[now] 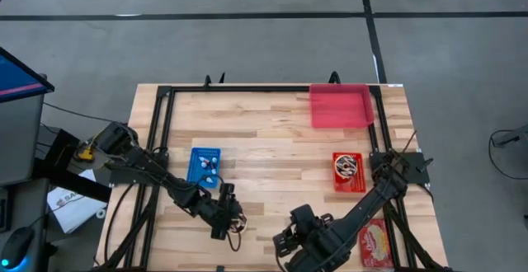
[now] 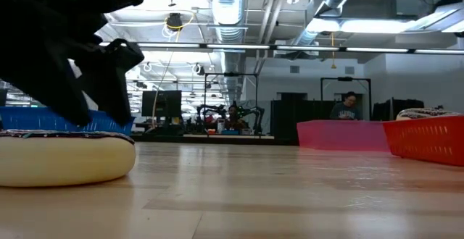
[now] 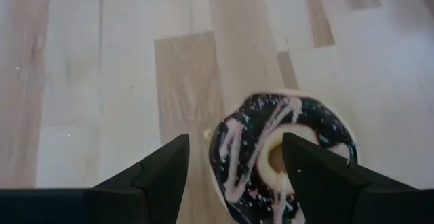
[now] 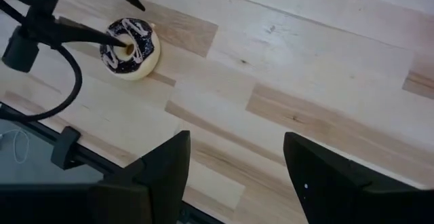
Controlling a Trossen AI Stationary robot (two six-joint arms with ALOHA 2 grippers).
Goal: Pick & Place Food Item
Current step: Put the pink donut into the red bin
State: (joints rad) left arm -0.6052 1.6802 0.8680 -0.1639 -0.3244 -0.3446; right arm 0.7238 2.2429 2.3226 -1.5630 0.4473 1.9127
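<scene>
A donut (image 3: 254,139) with dark icing and white drizzle lies flat on the wooden table near its front edge, also seen in the right wrist view (image 4: 132,47) and the low view (image 2: 61,159). My left gripper (image 3: 234,142) is open and low over it. One finger (image 4: 112,41) reaches to the donut's hole, and the other stands outside its rim on the far side. My right gripper (image 4: 237,139) hangs open above bare wood to the donut's right, with nothing between its fingers. My left gripper comes at the donut slanting down from the table's left. One fingertip (image 3: 295,156) is at the hole in the donut's middle (image 3: 274,159), and the other is beyond the outer rim. Whether either finger touches the donut, I cannot tell.
A blue basket stands behind the donut. A red basket stands at the right and a red packet lies at the front right. A pink tray (image 1: 340,105) stands at the far right. A black frame (image 1: 161,124) runs round the table.
</scene>
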